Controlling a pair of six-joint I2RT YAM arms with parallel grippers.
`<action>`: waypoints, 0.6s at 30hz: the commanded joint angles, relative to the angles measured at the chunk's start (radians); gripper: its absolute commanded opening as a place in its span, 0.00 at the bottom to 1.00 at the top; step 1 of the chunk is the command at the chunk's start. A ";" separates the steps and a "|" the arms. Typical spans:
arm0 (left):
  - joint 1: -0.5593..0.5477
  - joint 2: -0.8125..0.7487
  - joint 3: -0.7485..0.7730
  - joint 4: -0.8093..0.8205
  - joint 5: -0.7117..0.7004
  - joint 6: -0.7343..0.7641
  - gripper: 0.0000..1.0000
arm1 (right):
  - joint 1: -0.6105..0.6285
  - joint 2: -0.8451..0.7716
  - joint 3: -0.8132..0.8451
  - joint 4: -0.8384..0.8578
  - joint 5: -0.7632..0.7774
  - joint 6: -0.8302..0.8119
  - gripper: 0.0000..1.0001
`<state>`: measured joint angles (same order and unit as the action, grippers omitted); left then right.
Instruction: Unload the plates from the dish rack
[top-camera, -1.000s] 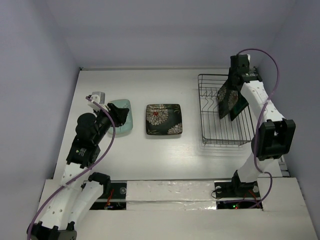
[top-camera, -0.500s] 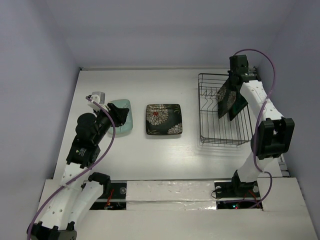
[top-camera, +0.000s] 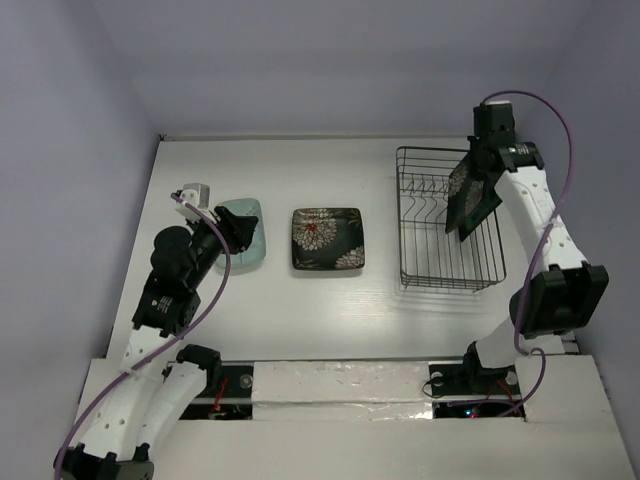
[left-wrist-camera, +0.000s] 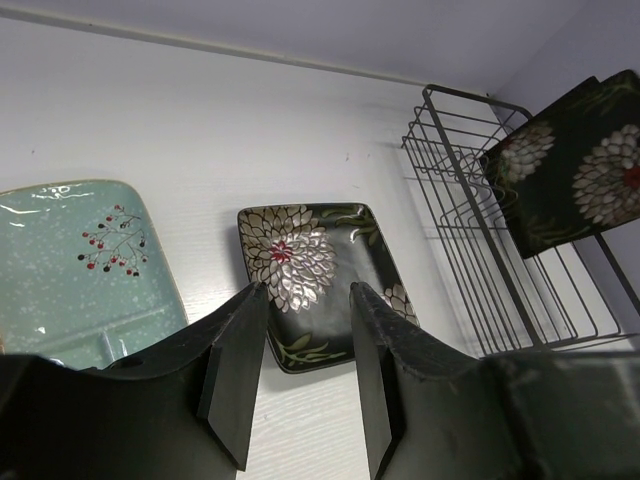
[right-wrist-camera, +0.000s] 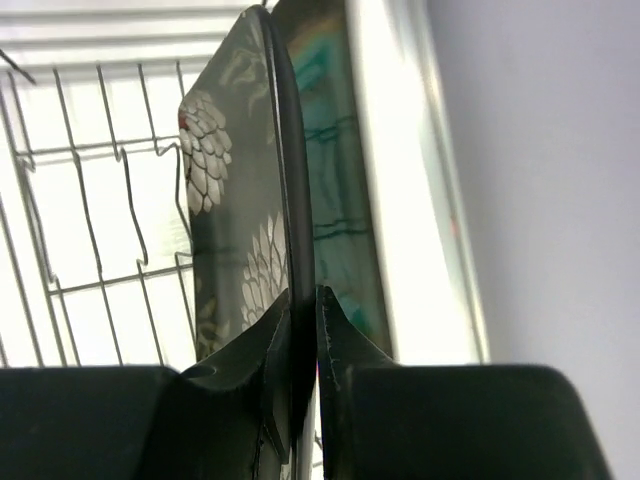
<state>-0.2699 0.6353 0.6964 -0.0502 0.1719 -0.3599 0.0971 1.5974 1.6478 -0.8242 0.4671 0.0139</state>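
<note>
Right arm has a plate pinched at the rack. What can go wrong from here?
1. The right gripper is shut on only the thin rim of the held floral plate. With so narrow a bite, it may swing or slip.
2. The other floral plate sits right beside the held one and could get dragged along or tip over.
3. The held plate hangs low over the dish rack. An early sideways move might snag the wires and shift the rack.

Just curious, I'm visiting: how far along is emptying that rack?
Done: mint plate and one floral plate lie on the table. In hand: right tool pinches the second floral plate at the dish rack. Left: the third floral plate beside it.
</note>
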 joint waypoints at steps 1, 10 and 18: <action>0.006 -0.016 0.032 0.044 0.005 0.004 0.35 | 0.021 -0.151 0.141 0.076 0.032 0.023 0.00; 0.006 -0.022 0.031 0.043 0.008 0.003 0.35 | 0.182 -0.330 -0.051 0.315 -0.226 0.231 0.00; 0.006 -0.026 0.028 0.044 0.006 0.001 0.36 | 0.380 -0.314 -0.425 0.930 -0.430 0.659 0.00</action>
<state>-0.2672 0.6243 0.6964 -0.0498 0.1722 -0.3603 0.4221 1.2686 1.2835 -0.3389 0.1738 0.4229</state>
